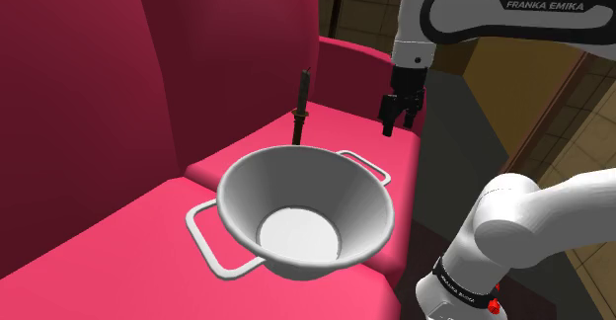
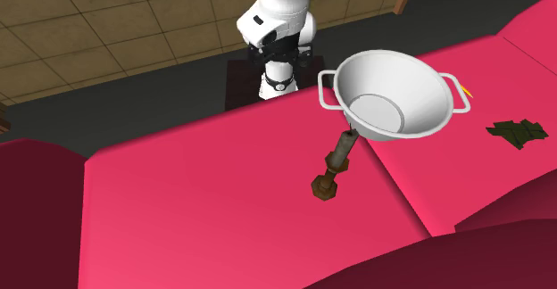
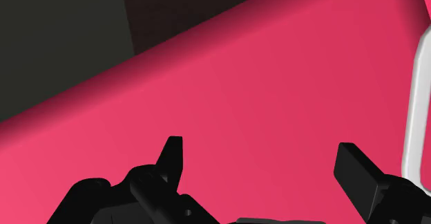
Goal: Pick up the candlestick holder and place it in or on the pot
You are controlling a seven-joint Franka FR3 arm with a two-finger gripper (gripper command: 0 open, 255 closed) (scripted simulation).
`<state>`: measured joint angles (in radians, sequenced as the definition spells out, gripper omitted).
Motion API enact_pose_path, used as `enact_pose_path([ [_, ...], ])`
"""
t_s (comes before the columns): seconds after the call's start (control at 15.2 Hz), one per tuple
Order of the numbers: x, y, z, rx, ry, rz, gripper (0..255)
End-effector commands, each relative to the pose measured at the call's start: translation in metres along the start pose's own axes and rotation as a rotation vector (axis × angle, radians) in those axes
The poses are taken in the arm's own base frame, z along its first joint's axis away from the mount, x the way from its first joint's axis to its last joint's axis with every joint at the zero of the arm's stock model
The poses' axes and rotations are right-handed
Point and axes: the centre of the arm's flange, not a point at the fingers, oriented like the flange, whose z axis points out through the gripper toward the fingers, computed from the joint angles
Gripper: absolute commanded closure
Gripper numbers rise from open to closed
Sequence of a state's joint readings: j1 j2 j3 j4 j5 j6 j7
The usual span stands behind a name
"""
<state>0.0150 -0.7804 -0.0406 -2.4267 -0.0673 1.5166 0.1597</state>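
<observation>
Shoulder view shows the white arm [image 1: 513, 7] going up from the lower right. It bends at a big white elbow, and its last link with the pale lettering lies almost level along the top. At the end the wrist turns down, so the black hand [image 1: 399, 122] points straight down. It hangs a little above the pink sofa [image 1: 118, 239], over the front edge of the seat, and it touches nothing. In the wrist view the two fingers [image 3: 171, 157] stand wide apart, with only bare pink seat between them. The hand is spread and it carries nothing. Beside one finger there is a piece of the pot's white handle [image 3: 413, 112]. Beyond the front edge of the seat lies dark floor [image 3: 62, 36].

The pot [image 1: 247, 195] is a white bowl-shaped one with two loop handles. It stands on the seat near the front edge, at the seam between two cushions. The candlestick holder [image 1: 301, 106] is dark brown and thin. It stands upright just behind the pot, on the side of the backrest, and the pot's rim hides its foot. I cannot tell whether the two touch. The holder is to the shoulder view's left of the hand and apart from it.

In the second exterior view the candlestick holder [image 2: 332, 167] shows its round base, on the cushion next to the pot [image 2: 424, 86]. A dark green crumpled thing [image 2: 516, 131] lies on the other cushion, toward this view's right.
</observation>
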Motion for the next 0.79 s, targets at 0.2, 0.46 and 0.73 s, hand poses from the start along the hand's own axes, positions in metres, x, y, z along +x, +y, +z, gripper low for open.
enact_pose_path([
  [0.2, 0.022, -0.019, 0.002, -0.024, 0.089, -0.079, 0],
  [0.46, 0.050, -0.046, 0.002, -0.057, 0.208, -0.185, 0],
  [0.73, 0.075, -0.077, 0.000, -0.090, 0.326, -0.290, 0],
])
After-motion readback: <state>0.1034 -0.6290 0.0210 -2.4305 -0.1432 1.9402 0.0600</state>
